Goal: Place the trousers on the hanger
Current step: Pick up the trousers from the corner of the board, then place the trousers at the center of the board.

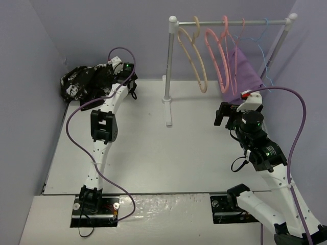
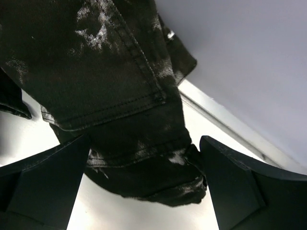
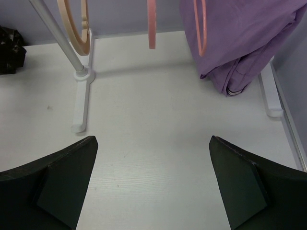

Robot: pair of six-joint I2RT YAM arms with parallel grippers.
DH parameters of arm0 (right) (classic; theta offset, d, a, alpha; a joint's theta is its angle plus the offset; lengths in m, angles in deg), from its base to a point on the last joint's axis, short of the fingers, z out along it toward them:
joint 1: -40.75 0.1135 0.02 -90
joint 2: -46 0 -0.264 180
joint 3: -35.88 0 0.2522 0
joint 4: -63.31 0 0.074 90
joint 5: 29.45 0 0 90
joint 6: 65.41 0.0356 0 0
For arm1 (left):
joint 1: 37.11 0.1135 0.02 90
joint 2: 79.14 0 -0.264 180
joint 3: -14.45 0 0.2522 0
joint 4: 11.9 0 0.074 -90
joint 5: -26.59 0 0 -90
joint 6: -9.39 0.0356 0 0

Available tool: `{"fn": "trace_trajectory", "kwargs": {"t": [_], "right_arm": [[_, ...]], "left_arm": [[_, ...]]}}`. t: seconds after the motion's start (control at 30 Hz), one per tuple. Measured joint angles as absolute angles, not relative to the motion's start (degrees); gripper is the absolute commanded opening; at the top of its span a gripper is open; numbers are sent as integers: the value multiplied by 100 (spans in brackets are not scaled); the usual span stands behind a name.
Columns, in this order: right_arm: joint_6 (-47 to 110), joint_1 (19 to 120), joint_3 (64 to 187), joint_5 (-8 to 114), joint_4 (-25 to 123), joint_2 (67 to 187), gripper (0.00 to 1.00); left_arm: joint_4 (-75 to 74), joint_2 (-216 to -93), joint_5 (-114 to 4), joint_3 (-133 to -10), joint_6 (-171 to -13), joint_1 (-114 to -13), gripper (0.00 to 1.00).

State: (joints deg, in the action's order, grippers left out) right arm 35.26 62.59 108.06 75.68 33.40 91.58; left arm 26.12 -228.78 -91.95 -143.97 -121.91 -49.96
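1. Your left end effector [image 2: 144, 170] stands wide open at the far left corner of the worktop [image 1: 153, 153]. Both fingers [image 2: 48, 184] are spread well apart.
2. The trousers [image 1: 84, 81] lie bunched in a heap in that same far left corner, against the walls. In the left wrist view, a seamed fold of the trousers [image 2: 120, 72] sits between the spread fingers. You cannot tell from that view whether the fabric touches either finger.
3. Your right end effector [image 3: 153, 182] is likewise open, with only bare worktop between its fingers. It hangs above the right side of the worktop and faces the far edge.
4. The hanger [image 1: 196, 56] hangs by its hook on the rail of the rack [image 1: 230, 22] along the far edge, near the rack's left post, well apart from the trousers.
5. On the same rail, to the right of the hanger, hang a thick pink hanger [image 1: 217, 56] and a purple cloth [image 1: 245, 71].
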Motion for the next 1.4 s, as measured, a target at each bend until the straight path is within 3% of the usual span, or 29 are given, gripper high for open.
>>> {"fn": "trace_trajectory", "kwargs": {"t": [0.07, 0.13, 0.2, 0.27, 0.53, 0.7, 0.93, 1.13, 1.23, 1.3, 1.4], "right_arm": [[3525, 6259, 10777, 7568, 3343, 9159, 100], [3526, 6259, 10744, 7568, 3342, 9161, 100], [3525, 6259, 10728, 7568, 3340, 9161, 100], [3525, 6259, 10727, 7568, 3341, 9158, 100], [3501, 6259, 10727, 7428, 3341, 9131, 100], [3451, 6259, 10745, 7172, 3338, 9104, 100], [3422, 6259, 10908, 6641, 3306, 9110, 100], [3653, 6294, 10877, 6079, 3254, 9199, 100], [3901, 6457, 10792, 5875, 3267, 9383, 100], [4124, 6761, 10674, 5872, 3284, 9615, 100], [4468, 7345, 10455, 6053, 3300, 10076, 100]], "left_arm": [[2560, -22991, -9234, -14397, -12106, -4982, 80], [2556, -23061, -9239, -14397, -12033, -4980, 52], [2559, -23090, -9243, -14381, -11927, -4978, 16], [2505, -23059, -9267, -14276, -11836, -4975, 0], [2572, -22538, -9202, -13519, -11451, -4947, 0], [2592, -21086, -8898, -12249, -11224, -4967, 0], [1989, -17238, -8505, -9776, -11264, -5697, 0], [1532, -13350, -8470, -6038, -12834, -7372, 1], [1743, -12292, -8309, -4554, -13919, -7405, 18], [2214, -11857, -8091, -3496, -14535, -7384, 56], [3152, -11580, -7768, -2625, -15066, -7417, 77]]}}
